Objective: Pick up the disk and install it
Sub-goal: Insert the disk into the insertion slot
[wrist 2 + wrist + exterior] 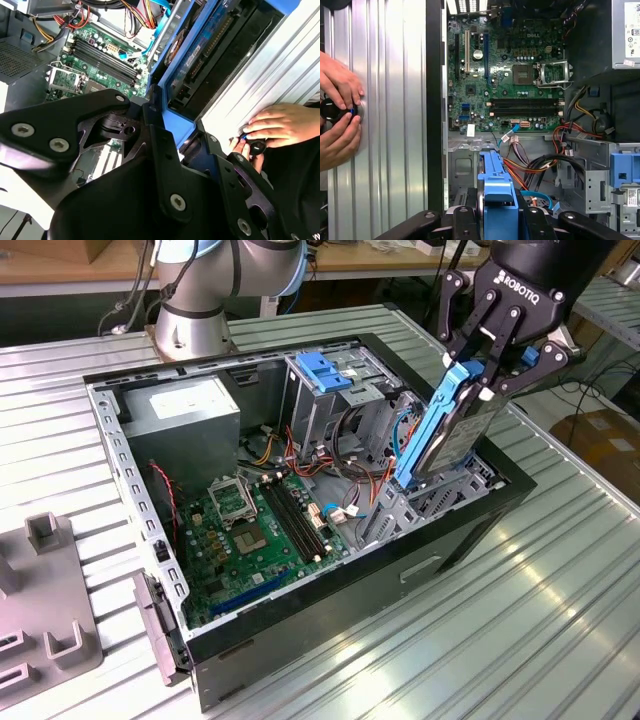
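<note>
The disk (452,440), a silver-grey drive in a bright blue carrier rail, hangs tilted on its edge over the open computer case (330,610) at the exterior view's right. Its lower end dips toward the metal bay (440,504) by the case's black side wall. My gripper (483,368) is shut on the disk's upper end, black fingers clamping the blue rail. In the second wrist view the disk (200,55) runs away from my gripper (175,132). In the first wrist view the blue carrier (496,192) stands between the fingers (457,220).
Inside the case lie the green motherboard (255,530), a grey power supply (180,410), and a drive cage with a blue latch (325,370) amid loose cables. A person's hands (337,100) rest on a black knob on the ribbed table (520,620). A grey fixture (40,600) sits at the left.
</note>
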`<state>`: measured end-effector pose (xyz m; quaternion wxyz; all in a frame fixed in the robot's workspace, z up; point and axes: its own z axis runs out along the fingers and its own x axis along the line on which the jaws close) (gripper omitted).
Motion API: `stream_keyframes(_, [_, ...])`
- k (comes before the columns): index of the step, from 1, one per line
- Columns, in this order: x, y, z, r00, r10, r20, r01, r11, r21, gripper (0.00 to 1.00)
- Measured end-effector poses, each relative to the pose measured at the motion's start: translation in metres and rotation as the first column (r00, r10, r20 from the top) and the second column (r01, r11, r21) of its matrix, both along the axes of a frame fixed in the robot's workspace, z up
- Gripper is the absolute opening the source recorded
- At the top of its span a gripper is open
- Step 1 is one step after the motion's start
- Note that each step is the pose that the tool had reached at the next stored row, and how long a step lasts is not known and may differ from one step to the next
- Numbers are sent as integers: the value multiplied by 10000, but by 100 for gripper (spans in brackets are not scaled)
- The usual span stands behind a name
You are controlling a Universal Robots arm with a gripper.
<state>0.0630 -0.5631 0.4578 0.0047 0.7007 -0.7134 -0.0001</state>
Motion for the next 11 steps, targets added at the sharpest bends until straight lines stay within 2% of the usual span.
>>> stream_keyframes(5, [2, -10, -48, 10000, 0, -1, 0, 10000, -4, 37])
stream_keyframes(11, [6, -8, -52, 10000, 0, 0, 0, 10000, 1, 37])
